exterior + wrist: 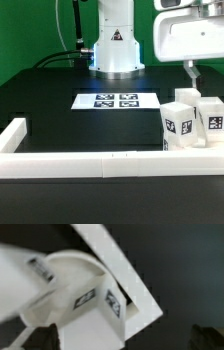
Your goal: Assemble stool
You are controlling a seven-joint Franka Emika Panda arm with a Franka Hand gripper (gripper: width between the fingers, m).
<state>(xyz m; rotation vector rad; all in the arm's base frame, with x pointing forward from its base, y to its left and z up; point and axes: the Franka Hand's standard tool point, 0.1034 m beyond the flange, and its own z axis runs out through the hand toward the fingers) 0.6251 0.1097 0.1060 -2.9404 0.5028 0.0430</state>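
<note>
Two white blocky stool legs with black-and-white tags, one (179, 124) nearer the middle and one (210, 121) further to the exterior view's right, stand close together just behind the front rail. My gripper (191, 72) hangs a little above them, touching neither. The wrist view is blurred. It shows tagged legs (98, 303) and a rounded white part (70, 272), perhaps the seat, against the rail corner. My gripper (120, 335) is open there, with dark fingers (36, 336) far apart at the frame's edges and nothing held between them.
A long white border rail (70, 164) runs along the table's front and turns back at the exterior view's left (14, 131). It also shows in the wrist view (120, 266). The marker board (118, 101) lies mid-table before the robot base (116, 45).
</note>
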